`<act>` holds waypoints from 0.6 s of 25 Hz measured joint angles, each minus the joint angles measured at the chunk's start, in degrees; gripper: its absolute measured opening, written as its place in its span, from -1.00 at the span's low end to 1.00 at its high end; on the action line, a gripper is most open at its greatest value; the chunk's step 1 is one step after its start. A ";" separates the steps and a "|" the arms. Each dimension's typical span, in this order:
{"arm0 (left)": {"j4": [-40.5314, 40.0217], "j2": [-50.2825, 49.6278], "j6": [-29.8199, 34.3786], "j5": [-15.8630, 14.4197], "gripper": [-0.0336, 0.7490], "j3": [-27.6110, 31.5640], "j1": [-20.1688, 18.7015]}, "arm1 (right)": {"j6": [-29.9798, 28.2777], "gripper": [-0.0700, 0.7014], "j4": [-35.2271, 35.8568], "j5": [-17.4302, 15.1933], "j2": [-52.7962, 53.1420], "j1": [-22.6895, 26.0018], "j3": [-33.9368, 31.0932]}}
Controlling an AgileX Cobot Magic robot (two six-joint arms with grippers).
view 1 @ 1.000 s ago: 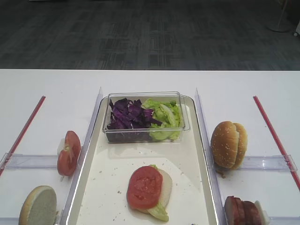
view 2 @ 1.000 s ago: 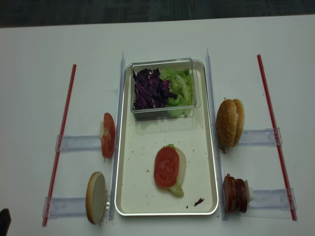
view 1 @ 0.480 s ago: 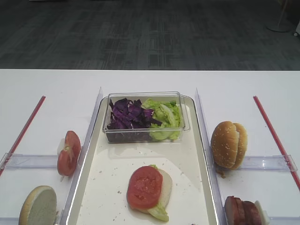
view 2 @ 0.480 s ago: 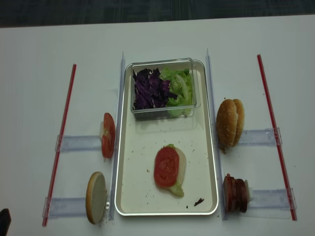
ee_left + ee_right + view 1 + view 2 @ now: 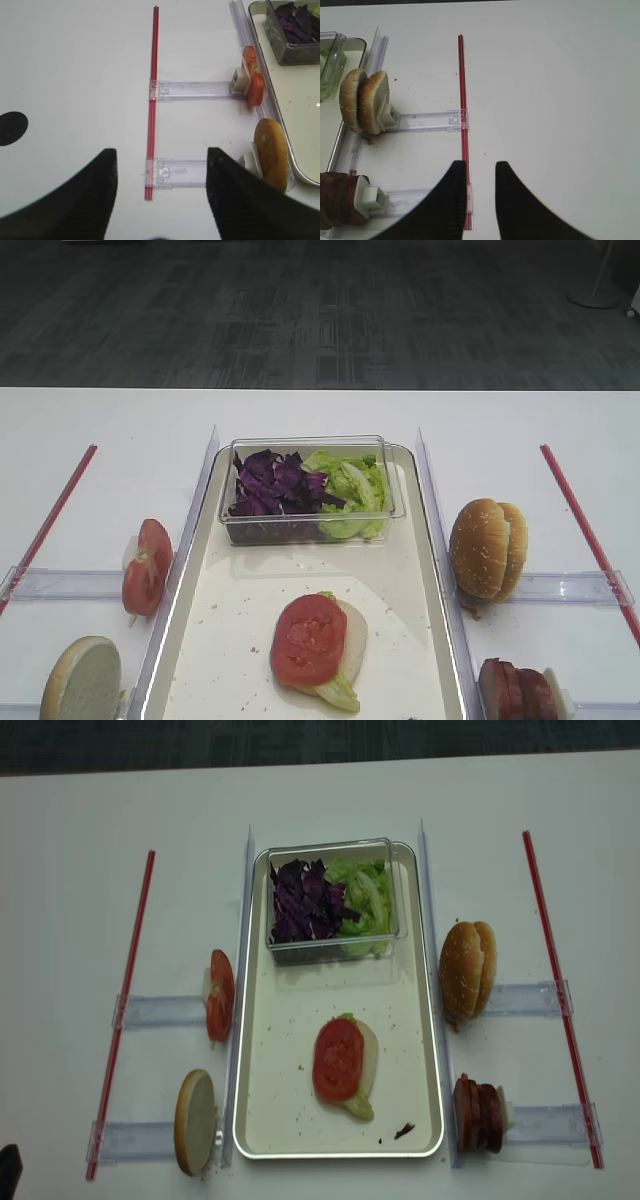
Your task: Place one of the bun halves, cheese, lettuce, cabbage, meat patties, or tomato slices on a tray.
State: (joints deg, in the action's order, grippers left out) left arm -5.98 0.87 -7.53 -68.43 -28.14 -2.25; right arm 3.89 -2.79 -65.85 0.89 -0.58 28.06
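The left gripper [image 5: 159, 192] hangs over bare white table [image 5: 330, 800] with its 2 dark fingers [image 5: 235, 195] about half open and nothing between them. To its right, beyond a red strip [image 5: 151, 105] and clear plastic holders [image 5: 192, 90], an upright red tomato slice [image 5: 254, 80] and a tan bun half [image 5: 271, 152] stand on edge beside the long silvery metal tray [image 5: 285, 135].

The right gripper [image 5: 479, 192] has its jaws narrowly parted and empty. To its left stand 2 sesame-seeded bun halves [image 5: 364, 100] and thick reddish-brown meat patties [image 5: 337, 205], cut off at the picture's edge.

On the tray [image 5: 262, 1120] a second tomato slice [image 5: 338, 1058] lies on a pale bun half [image 5: 368, 1055] with crinkled green lettuce [image 5: 358, 1105] peeking out. A clear plastic tub [image 5: 333, 902] at the tray's far end holds shredded purple cabbage [image 5: 300, 900] and more lettuce.

Neither gripper shows in the first overhead view; only a dark corner [image 5: 8, 1170] shows in the second. A dark scrap [image 5: 404, 1130] on the tray is too small to identify.

Nothing on the table has shifted since a second ago.
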 joint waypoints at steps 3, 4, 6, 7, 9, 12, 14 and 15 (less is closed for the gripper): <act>0.00 0.00 0.00 0.00 0.02 0.00 0.00 | 0.00 -0.32 0.00 0.00 0.00 0.00 0.00; 0.00 0.00 0.00 0.00 0.02 0.00 0.00 | 0.00 -0.32 0.00 0.00 0.00 0.00 0.00; 0.00 0.00 0.00 0.00 0.02 0.00 0.00 | 0.00 -0.32 0.00 0.00 0.00 0.00 0.00; 0.00 0.00 0.00 0.00 0.02 0.00 0.00 | 0.00 -0.32 0.00 0.00 0.00 0.00 0.00; 0.00 0.00 0.00 0.00 0.02 0.00 0.00 | 0.00 -0.32 0.00 0.00 0.00 0.00 0.00; 0.00 0.00 0.00 0.00 0.02 0.00 0.00 | 0.00 -0.32 0.00 0.00 0.00 0.00 0.00; 0.00 0.00 0.00 0.00 0.02 0.00 0.00 | 0.00 -0.32 0.00 0.00 0.00 0.00 0.00; 0.00 0.00 0.00 0.00 0.02 0.00 0.00 | 0.00 -0.32 0.00 0.00 0.00 0.00 0.00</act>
State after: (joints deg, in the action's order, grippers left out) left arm -5.98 0.87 -7.53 -68.43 -28.14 -2.25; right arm 3.89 -2.79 -65.85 0.89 -0.58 28.06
